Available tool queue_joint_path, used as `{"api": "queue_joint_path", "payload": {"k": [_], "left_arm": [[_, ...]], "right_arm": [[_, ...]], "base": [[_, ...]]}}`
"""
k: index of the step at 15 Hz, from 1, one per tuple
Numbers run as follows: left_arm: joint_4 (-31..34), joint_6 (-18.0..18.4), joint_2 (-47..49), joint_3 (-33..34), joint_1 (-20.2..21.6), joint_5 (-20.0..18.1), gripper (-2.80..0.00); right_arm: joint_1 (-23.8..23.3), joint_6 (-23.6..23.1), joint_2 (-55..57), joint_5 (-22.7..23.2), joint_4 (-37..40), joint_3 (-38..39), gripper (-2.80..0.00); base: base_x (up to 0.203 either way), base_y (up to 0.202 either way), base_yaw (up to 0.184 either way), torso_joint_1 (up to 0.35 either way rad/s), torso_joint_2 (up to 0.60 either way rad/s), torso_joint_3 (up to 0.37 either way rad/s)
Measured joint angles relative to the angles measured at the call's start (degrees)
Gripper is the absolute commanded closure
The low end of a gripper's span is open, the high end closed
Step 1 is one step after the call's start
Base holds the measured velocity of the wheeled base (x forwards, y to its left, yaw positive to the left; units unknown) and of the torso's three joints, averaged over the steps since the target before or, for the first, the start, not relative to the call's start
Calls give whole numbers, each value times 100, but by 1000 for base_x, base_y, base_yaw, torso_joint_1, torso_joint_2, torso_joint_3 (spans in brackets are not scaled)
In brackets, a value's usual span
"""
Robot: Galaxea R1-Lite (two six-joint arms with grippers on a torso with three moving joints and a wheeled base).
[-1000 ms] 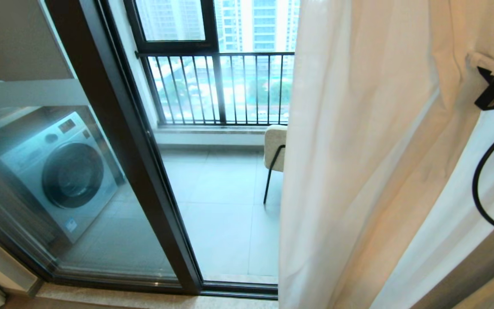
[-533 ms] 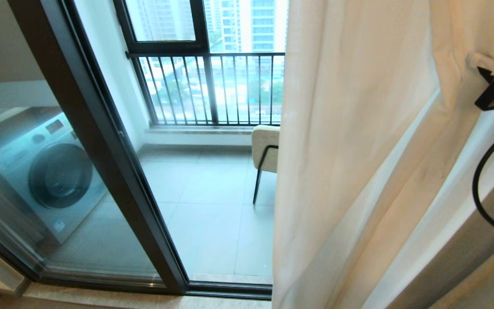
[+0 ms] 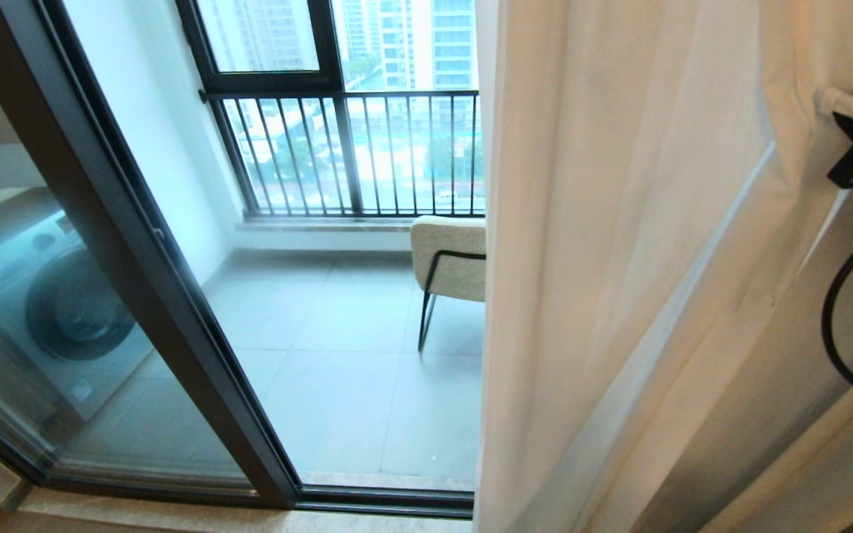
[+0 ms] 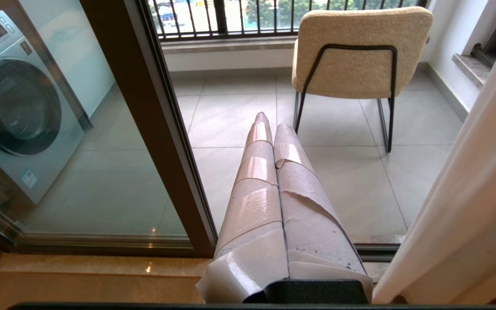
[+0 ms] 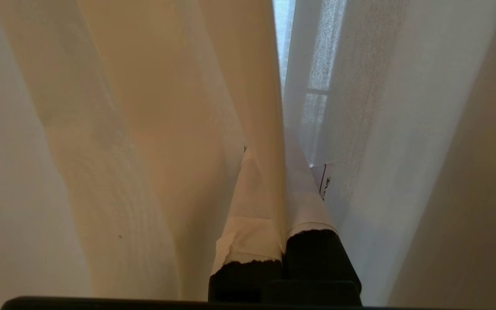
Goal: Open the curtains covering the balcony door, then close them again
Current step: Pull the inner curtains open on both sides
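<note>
- The sheer white curtains with cream hemmed edges (image 3: 619, 244) hang in long folds over the right part of the doorway; the left part stands uncovered.
- The right hand (image 5: 274, 172) is pinched shut on a fold of this fabric, high at the right edge of the head view.
- The cloth looks light, soft and limp: it should follow a sideways pull easily, yet bunch and possibly slip from smooth taped fingers (image 5: 252, 193). A gathered fold near the hem seems the best hold.
- The left hand (image 4: 269, 125) is closed on nothing, parked low, pointing at the balcony.
- The balcony door of glass in a dark metal frame (image 3: 138, 266) shows grey floor tiles (image 3: 345, 385), a cream chair on black legs (image 3: 449, 255), a black-barred railing (image 3: 345, 152) and a silver washing machine (image 3: 64, 318).
</note>
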Motion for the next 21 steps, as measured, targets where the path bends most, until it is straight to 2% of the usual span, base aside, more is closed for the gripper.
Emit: {"api": "queue_joint_path", "payload": {"k": [13, 21], "left_arm": [[2, 5, 0, 0, -2, 2, 0], [3, 2, 0, 0, 0, 3, 0]], "right_arm": [[0, 24, -22, 11, 77, -171, 0], [-464, 50, -154, 37, 544, -625, 0]], "base": [[0, 0, 0, 0, 0, 0], [0, 0, 0, 0, 0, 0]]}}
